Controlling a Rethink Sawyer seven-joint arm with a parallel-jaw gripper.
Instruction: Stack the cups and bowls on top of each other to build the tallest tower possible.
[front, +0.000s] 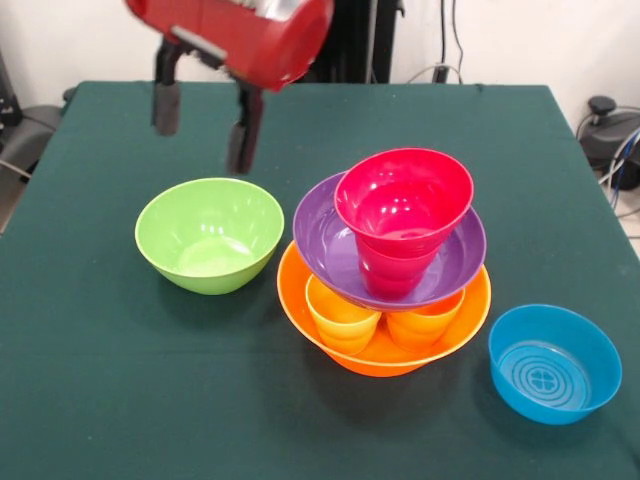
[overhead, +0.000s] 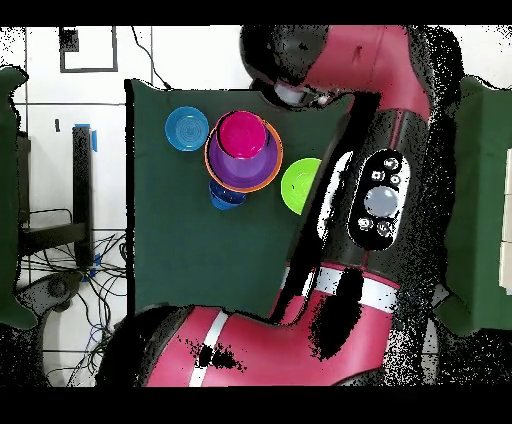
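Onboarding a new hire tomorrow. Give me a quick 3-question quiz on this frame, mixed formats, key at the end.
1. True or false: the green bowl is part of the tower.
2. Multiple choice: what sits directly in the purple bowl? A) light blue bowl B) red cup C) green bowl
3. Short answer: is the gripper holding anything?

Key
1. False. It stands alone on the table, beside the orange bowl.
2. B. The red cup stands in it, tilted; the light blue bowl sits apart on the table.
3. No. It hangs open and empty above the table in front of the green bowl.
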